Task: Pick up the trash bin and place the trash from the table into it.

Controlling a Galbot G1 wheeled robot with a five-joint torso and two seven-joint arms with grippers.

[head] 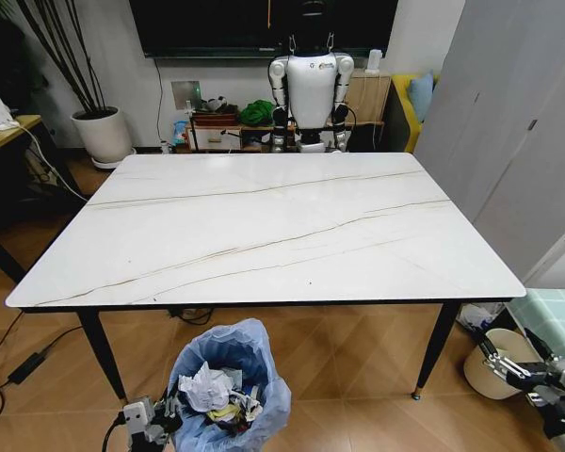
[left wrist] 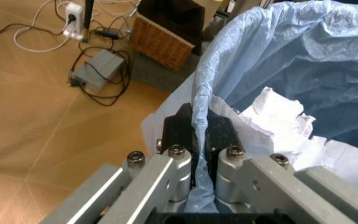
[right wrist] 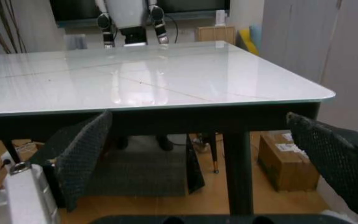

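While left claw pinches trash bin rim, right claw gapes.

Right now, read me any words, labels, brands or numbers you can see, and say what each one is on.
None can be read.
White robot behind the table: small chest mark, too small to read.
Cardboard box under the table: white label, blurred.
Trash bin, held by the left claw: no print visible.

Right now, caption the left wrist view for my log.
Left claw shut on the trash bin rim, tissues inside.
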